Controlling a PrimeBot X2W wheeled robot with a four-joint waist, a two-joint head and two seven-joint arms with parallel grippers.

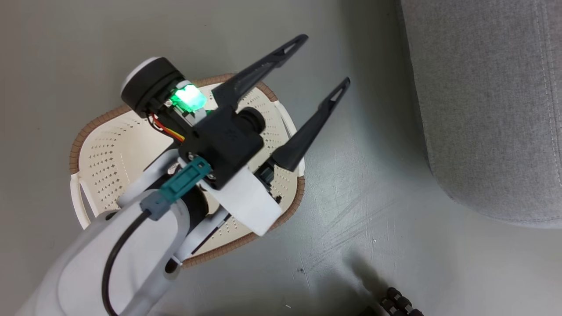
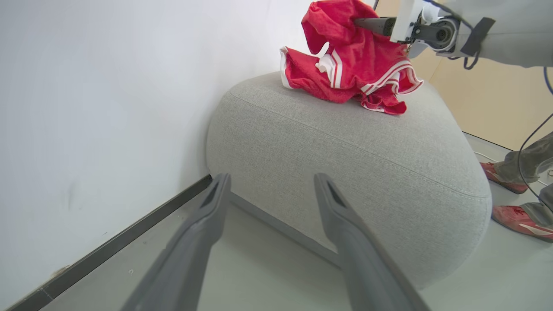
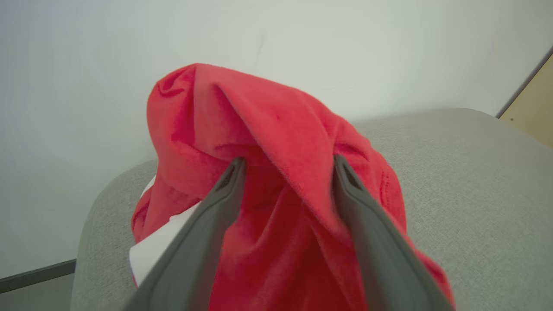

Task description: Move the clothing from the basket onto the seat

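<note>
Though crumpled, clothing (image 2: 352,65) peak-up on seat (image 2: 345,147)

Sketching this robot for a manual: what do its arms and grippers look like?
The left gripper and right gripper each have two long dark tapering fingers with slotted tips. The left arm, white-shelled, carries a black wrist block, green light, red-yellow wires, teal connector and black cable.
</note>
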